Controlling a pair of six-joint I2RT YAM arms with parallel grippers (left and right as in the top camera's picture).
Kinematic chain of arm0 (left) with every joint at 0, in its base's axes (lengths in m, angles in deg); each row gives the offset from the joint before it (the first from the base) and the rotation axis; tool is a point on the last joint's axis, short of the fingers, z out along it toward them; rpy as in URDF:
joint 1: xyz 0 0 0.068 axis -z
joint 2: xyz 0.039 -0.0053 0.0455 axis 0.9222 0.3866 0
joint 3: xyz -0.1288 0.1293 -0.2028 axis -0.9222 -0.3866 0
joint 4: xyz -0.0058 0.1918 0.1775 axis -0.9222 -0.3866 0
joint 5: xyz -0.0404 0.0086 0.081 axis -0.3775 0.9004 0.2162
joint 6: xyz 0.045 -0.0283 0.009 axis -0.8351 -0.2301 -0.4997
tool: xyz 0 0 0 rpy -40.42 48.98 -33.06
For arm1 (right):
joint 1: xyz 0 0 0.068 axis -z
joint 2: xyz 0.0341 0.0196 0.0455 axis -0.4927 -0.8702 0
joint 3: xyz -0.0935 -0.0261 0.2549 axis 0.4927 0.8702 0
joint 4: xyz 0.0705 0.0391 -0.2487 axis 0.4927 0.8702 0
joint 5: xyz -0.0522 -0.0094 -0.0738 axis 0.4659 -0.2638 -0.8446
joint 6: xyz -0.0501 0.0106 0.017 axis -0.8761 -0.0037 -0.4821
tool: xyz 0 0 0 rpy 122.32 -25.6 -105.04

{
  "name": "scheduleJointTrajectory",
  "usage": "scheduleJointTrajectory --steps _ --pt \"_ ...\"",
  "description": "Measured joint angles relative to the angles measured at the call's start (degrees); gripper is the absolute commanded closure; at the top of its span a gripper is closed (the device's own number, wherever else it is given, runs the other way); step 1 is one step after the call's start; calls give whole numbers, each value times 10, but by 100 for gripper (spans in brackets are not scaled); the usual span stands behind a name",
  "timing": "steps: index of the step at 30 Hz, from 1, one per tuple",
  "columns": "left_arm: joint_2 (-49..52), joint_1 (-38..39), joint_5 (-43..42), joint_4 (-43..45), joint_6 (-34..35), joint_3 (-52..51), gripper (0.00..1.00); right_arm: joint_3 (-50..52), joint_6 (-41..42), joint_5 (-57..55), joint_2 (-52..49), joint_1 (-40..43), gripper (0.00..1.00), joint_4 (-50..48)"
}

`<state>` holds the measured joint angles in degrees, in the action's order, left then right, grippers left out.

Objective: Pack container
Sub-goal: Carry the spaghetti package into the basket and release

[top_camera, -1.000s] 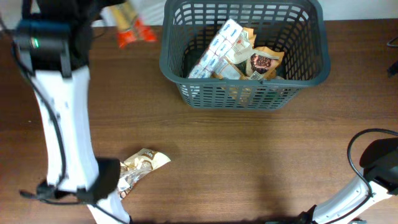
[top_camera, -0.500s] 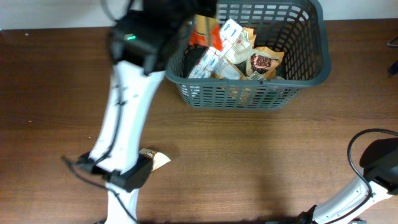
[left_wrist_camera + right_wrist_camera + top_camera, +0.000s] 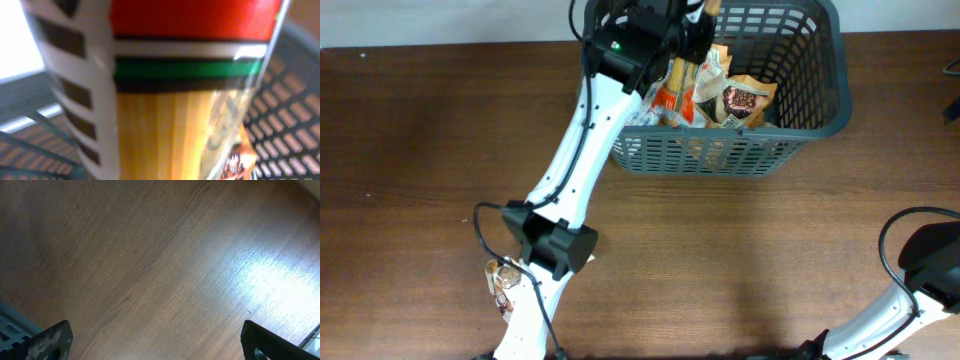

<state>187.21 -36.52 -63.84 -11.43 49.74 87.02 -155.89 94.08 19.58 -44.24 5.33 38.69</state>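
The dark grey slotted container (image 3: pixel 740 155) stands at the back middle of the table. It holds a brown snack bag (image 3: pixel 745 98) and other packets partly hidden by my arm. My left gripper (image 3: pixel 685 35) is over the container's left half, shut on a flat food packet (image 3: pixel 677 95) with red and green bands. The packet hangs down inside the container. In the left wrist view the packet (image 3: pixel 170 115) fills the frame and hides the fingers, with container lattice (image 3: pixel 295 100) behind it. My right gripper (image 3: pixel 155 335) is open and empty over bare wood.
A small brown-and-white snack packet (image 3: pixel 500 282) lies on the table at the front left, beside the left arm's base. The right arm (image 3: pixel 920 270) sits at the front right corner. A grey container corner (image 3: pixel 10 327) shows in the right wrist view.
My left arm has swung right from the table's back left, carrying the food packet over the rim and into the container. The right arm has not moved.
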Motion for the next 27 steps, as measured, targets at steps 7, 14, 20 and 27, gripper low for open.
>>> scheduleJointTrajectory --steps 7,14,20,27 --pt "20 0 -17 -86 -25 -1 45 0 0 0 0 0 1 0" --pt "17 -3 -21 -110 -52 0 1 0 0 0 0 0 1 0" --pt "17 -33 -23 -126 -61 19 1 0 0 0 0 0 1 0" --pt "-24 -109 -23 -143 -62 78 1 0 0 0 0 0 1 0"
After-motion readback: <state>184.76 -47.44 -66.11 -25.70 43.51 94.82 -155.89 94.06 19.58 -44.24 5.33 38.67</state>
